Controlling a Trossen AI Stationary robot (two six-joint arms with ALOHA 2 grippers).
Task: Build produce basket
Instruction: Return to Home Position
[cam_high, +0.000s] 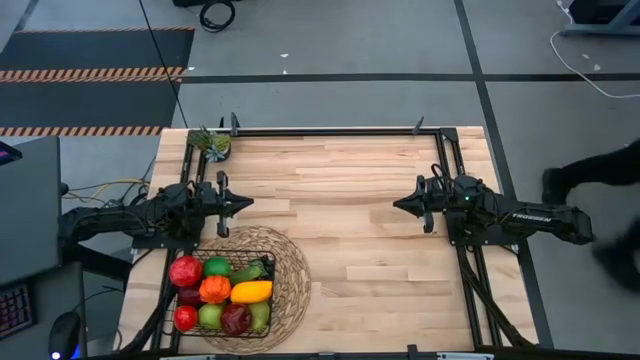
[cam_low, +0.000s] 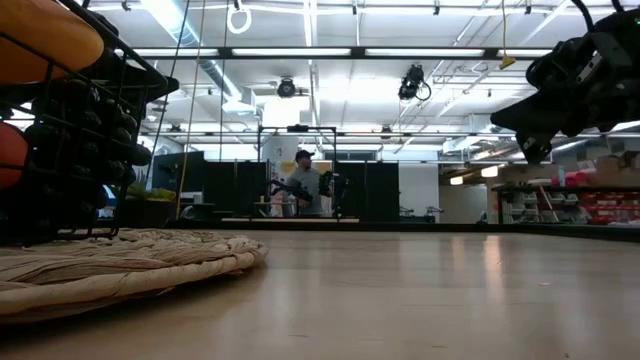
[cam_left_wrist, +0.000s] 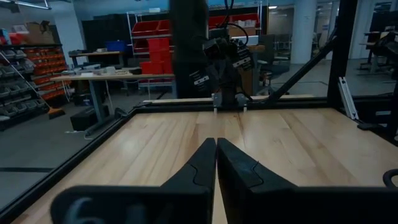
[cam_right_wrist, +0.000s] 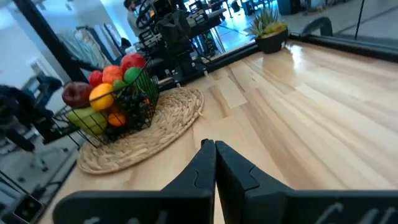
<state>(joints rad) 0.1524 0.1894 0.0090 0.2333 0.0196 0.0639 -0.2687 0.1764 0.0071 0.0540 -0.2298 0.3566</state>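
1. Where the stuff is: the black wire basket (cam_high: 240, 256) sits at the lower left of the high view on a round woven straw mat (cam_high: 295, 275). All the produce we can spot is piled inside it: a big red apple (cam_high: 186, 270), a lime (cam_high: 216, 267), an orange (cam_high: 214, 290), a yellow squash (cam_high: 251, 292), a dark red apple (cam_high: 236, 319) and dark grapes (cam_high: 190, 296). Looks pretty much done to us.
2. The left pincer (cam_high: 248, 203) hangs at mid-left, just above the basket in the frame, fingers pressed together on nothing. The right pincer (cam_high: 397, 205) is at mid-right, well apart from the basket, also pinched together and empty.
3. Handling, our guess: these are toy fruits, so probably light, hard and smooth. Round ones will roll, so we'd pinch them across the middle. The basket looks stiff and light. We'd take it by the rim and keep it level, since the pile rides above the low sides.
4. Surface: a pale plank tabletop (cam_high: 350, 240), flat and smooth, with black frame rails (cam_high: 330, 131) around it. A small potted plant (cam_high: 215, 145) stands at the upper left corner. The mat likely keeps the basket from sliding.
5. Room: a big workshop with strip lights (cam_low: 300, 52) overhead and red bins (cam_left_wrist: 155, 53) on shelving. A person (cam_low: 303, 180) is far off at a bench in the low view.
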